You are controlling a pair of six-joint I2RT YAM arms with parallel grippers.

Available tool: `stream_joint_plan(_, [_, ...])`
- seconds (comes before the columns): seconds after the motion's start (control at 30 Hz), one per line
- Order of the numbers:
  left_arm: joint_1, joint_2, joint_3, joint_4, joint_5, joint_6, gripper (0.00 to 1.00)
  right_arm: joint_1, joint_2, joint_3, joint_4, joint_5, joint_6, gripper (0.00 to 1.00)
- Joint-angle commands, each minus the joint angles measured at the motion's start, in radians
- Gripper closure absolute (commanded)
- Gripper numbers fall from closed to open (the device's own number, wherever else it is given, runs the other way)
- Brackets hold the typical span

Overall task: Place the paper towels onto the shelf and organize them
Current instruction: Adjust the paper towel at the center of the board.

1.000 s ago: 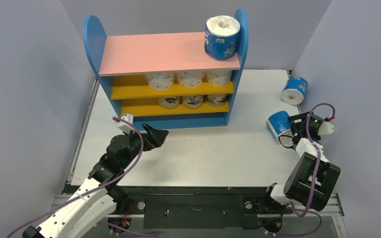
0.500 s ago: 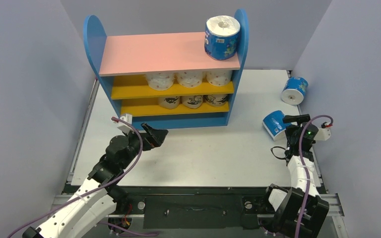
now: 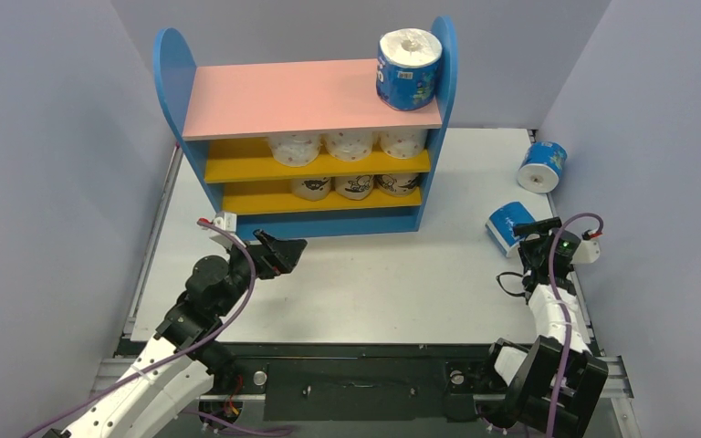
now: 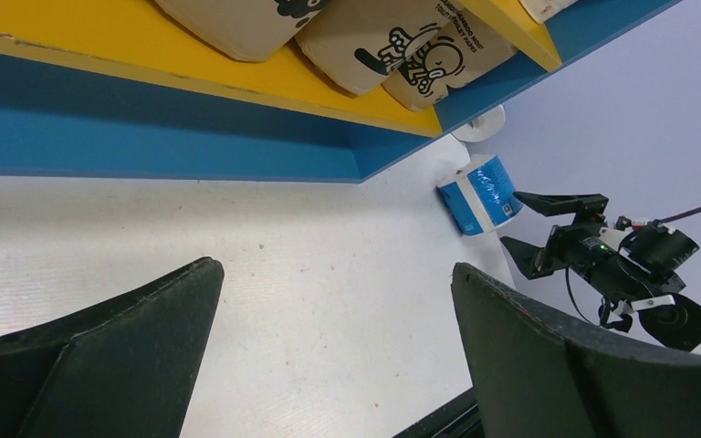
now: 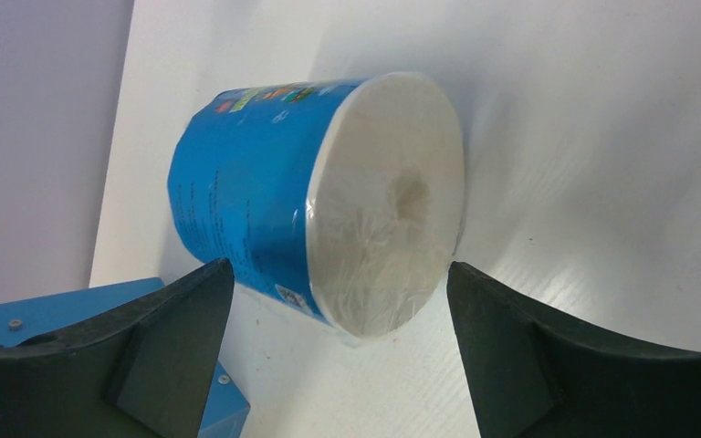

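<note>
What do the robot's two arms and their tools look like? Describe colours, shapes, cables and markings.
The left arm and right arm have white links and black joints. A purple cable loops along each. A small white plug sits near each wrist. The right wrist shows a green light. The left tool and right tool each have two black wedge-shaped fingers.

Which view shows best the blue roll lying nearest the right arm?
The right wrist view: the blue roll fills the frame, wrapper and end face clear. The top view shows it small beside the right tool. The left wrist view shows it small and distant.
</note>
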Motion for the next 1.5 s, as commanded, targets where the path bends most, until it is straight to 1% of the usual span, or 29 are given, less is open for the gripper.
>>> stream_joint_plan(0.0, [-0.015,-0.006,0.0,0.034,0.013,0.004,0.04,0.002,0.038,0.005,0.07,0.026,-0.027,0.18])
stream_joint_plan(0.1, [-0.018,-0.007,-0.001,0.033,0.012,0.005,0.04,0.002,0.084,0.004,0.137,0.017,-0.023,0.18])
stream_joint_plan(0.2, [-0.018,-0.006,-0.003,0.032,0.008,0.006,0.04,0.002,0.126,0.005,0.176,-0.005,-0.018,0.21])
stream_joint_plan(0.37, [-0.019,-0.003,-0.002,0.028,0.004,0.008,0.04,0.003,0.145,-0.021,0.287,-0.045,-0.01,0.29])
stream_joint_plan(0.5, [-0.019,0.002,-0.004,0.027,0.002,0.006,0.04,0.0,0.166,-0.03,0.342,-0.073,-0.007,0.34])
stream_joint_plan(0.6, [-0.019,-0.001,-0.007,0.025,-0.002,0.007,0.04,-0.002,0.181,-0.051,0.423,-0.092,0.011,0.33])
stream_joint_plan(0.67, [-0.018,-0.004,-0.01,0.024,-0.007,0.004,0.04,-0.003,0.197,-0.056,0.444,-0.097,0.019,0.32])
stream_joint_plan(0.73, [-0.018,-0.003,-0.012,0.025,-0.008,0.003,0.04,-0.006,0.211,-0.061,0.466,-0.101,0.025,0.37])
stream_joint_plan(0.83, [-0.018,-0.002,-0.009,0.02,-0.01,0.005,0.04,-0.012,0.21,-0.08,0.49,-0.109,0.042,0.54])
stream_joint_plan(0.9, [-0.019,0.0,-0.008,0.02,-0.009,0.003,0.04,-0.012,0.164,-0.1,0.5,-0.1,0.049,0.6])
stream_joint_plan(0.93, [-0.017,0.001,-0.007,0.019,-0.008,0.004,0.04,-0.01,0.111,-0.103,0.474,-0.089,0.048,0.65])
stream_joint_plan(0.97, [-0.018,0.003,-0.006,0.018,-0.007,0.004,0.04,-0.003,0.082,-0.099,0.449,-0.083,0.038,0.67])
stream_joint_plan(1.03, [-0.018,0.004,-0.006,0.02,-0.007,0.002,0.04,0.015,-0.021,-0.065,0.316,-0.05,0.001,0.73])
stream_joint_plan(1.07, [-0.019,0.005,-0.006,0.02,-0.005,0.002,0.04,0.028,-0.08,-0.022,0.198,-0.017,-0.014,0.76])
stream_joint_plan(1.1, [-0.019,0.003,-0.006,0.02,-0.004,0.002,0.04,0.072,-0.108,0.003,0.125,0.015,-0.055,0.79])
stream_joint_plan(1.13, [-0.018,0.004,-0.006,0.019,-0.003,0.002,0.04,0.11,-0.161,0.066,-0.032,0.111,-0.076,0.83])
stream_joint_plan(1.17, [-0.018,0.002,-0.005,0.017,-0.003,0.001,0.04,0.196,-0.187,0.095,-0.114,0.173,-0.114,0.84])
stream_joint_plan(1.2, [-0.019,0.001,-0.005,0.012,-0.003,0.001,0.04,0.239,-0.233,0.156,-0.251,0.275,-0.134,0.85])
stream_joint_plan(1.23, [-0.019,-0.001,-0.002,0.009,-0.003,0.002,0.04,0.323,-0.252,0.188,-0.311,0.316,-0.161,0.86])
stream_joint_plan(1.27, [-0.019,-0.001,-0.001,0.002,-0.003,0.001,0.04,0.362,-0.276,0.253,-0.434,0.385,-0.171,0.86])
stream_joint_plan(1.3, [-0.018,-0.005,0.001,-0.002,-0.004,0.003,0.04,0.444,-0.28,0.284,-0.552,0.404,-0.188,0.87])
stream_joint_plan(1.33, [-0.018,-0.006,0.002,-0.01,-0.005,0.004,0.04,0.478,-0.282,0.345,-0.608,0.431,-0.193,0.87])
stream_joint_plan(1.37, [-0.019,-0.01,0.004,-0.013,-0.007,0.004,0.04,0.545,-0.273,0.373,-0.71,0.435,-0.203,0.87])
stream_joint_plan(1.4, [-0.019,-0.012,0.005,-0.02,-0.01,0.004,0.04,0.578,-0.266,0.422,-0.753,0.428,-0.208,0.86])
stream_joint_plan(1.43, [-0.019,-0.018,0.005,-0.024,-0.017,0.006,0.04,0.641,-0.248,0.443,-0.838,0.42,-0.214,0.86])
stream_joint_plan(1.47, [-0.019,-0.022,0.005,-0.032,-0.02,0.007,0.04,0.721,-0.239,0.485,-0.882,0.424,-0.213,0.86])
